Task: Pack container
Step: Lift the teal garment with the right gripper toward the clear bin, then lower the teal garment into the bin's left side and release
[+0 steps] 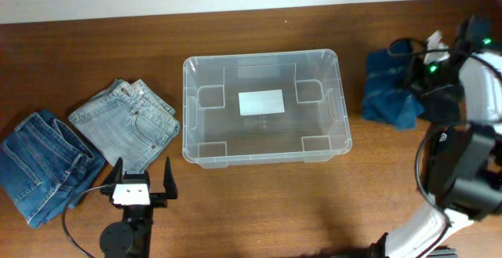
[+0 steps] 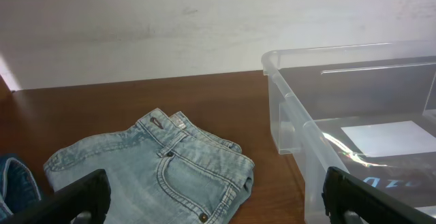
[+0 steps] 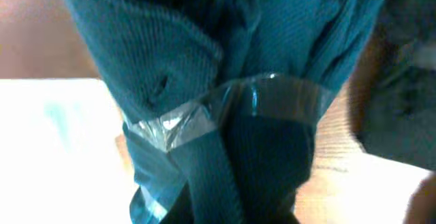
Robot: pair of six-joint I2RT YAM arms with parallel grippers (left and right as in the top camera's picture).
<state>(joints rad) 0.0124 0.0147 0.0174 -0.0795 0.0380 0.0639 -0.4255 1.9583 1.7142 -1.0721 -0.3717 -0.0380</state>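
Off the container's right rim, right fingers seemingly pinch teal cloth; left fingers gape, empty.

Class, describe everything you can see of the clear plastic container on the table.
The container is a large rectangular bin of clear plastic, with rounded corners, a thick rim and moulded recesses in its walls. A white label lies on its floor. It stands upright, open-topped and empty, near the middle of the brown wooden table. Only the table touches it. The folded light jeans lie close beside it, with a small gap between.
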